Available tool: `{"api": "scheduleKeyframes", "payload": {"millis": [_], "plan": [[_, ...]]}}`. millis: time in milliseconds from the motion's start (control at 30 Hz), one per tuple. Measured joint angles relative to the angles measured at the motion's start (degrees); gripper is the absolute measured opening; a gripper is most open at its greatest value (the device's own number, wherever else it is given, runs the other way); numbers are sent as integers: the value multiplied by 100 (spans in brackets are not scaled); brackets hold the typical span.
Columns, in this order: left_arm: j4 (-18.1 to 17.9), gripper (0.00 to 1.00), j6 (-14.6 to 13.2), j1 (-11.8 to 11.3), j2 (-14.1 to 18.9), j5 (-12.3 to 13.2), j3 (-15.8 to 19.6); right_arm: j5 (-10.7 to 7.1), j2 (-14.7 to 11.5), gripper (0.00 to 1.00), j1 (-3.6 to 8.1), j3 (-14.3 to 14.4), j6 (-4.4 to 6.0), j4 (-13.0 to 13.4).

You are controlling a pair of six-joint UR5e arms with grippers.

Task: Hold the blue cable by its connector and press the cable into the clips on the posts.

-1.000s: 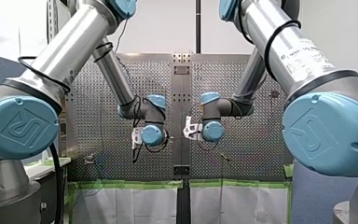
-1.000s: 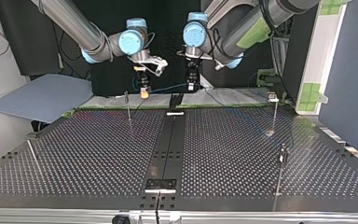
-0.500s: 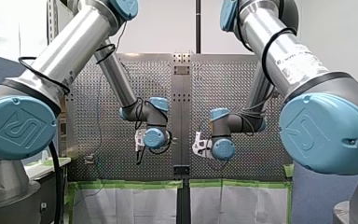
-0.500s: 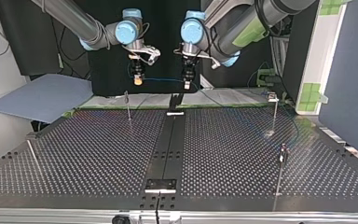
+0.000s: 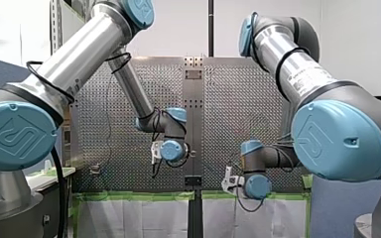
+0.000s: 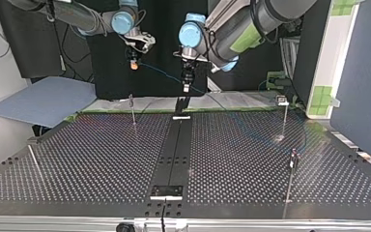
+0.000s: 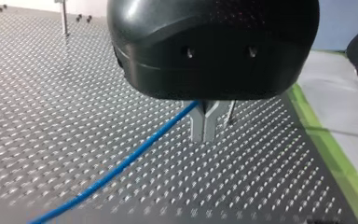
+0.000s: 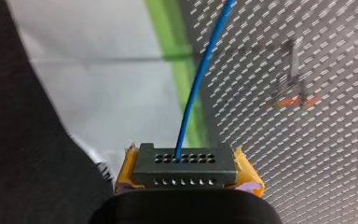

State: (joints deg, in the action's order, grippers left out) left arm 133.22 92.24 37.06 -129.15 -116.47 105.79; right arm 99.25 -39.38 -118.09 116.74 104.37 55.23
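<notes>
The thin blue cable [image 6: 162, 73] spans the upper centre of the top view and runs on over the grey perforated surface [image 6: 101, 159]. Its grey perforated connector block [image 8: 185, 164] is pinched by my yellow-padded right claw [image 8: 186, 171]. My left claw [image 7: 205, 122], its metal fingers pressed together, pinches the cable farther along.

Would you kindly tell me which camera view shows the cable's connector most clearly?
The right wrist view: the connector sits close up, clamped between my right gripper's yellow pads, with the blue cable leaving its holed face. In the top view it is too small to tell; the front and left wrist views do not show it.
</notes>
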Motion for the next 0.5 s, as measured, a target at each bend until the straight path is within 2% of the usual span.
{"api": "scheduleKeyframes", "payload": {"millis": [233,500], "plan": [[285,0,43,344,-372,-250,-371,-390,378,0,393,395,7,393],[459,0,84,742,-824,-337,-823,-813,452,0,817,818,16,816]]}}
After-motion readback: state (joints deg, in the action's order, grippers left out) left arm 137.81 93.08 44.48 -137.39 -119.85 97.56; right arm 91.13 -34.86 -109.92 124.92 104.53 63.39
